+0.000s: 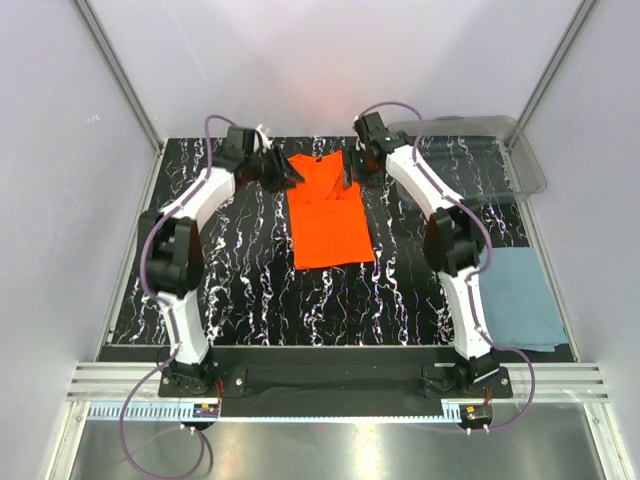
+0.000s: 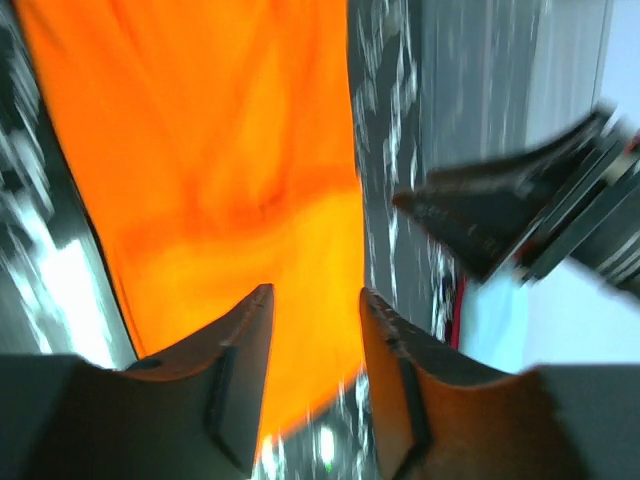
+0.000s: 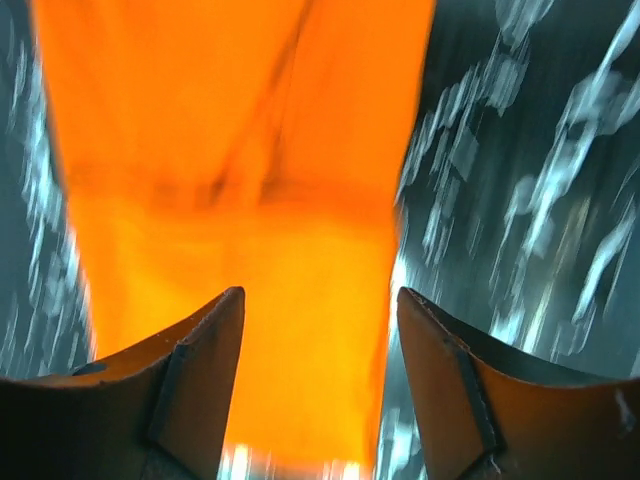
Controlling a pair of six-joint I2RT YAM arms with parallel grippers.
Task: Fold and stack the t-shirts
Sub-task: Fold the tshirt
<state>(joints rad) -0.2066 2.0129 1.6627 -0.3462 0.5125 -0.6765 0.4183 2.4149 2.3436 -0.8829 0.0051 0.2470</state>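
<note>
right gripper point(image 3: 320, 297) parted | orange t-shirt point(image 1: 328, 215) soft, folded oblong | table point(image 1: 250, 290) black-marbled

Clear bin point(image 1: 500, 150) beside right pincer point(image 1: 351, 172)

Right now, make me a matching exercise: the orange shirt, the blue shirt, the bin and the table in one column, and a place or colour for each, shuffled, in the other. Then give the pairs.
Column one
1. orange shirt
2. blue shirt
3. bin
4. table

Column two
A. far right corner
B. black with white veins
C. centre, far half
D. right side, near edge

Pairs: 1-C, 2-D, 3-A, 4-B
</note>
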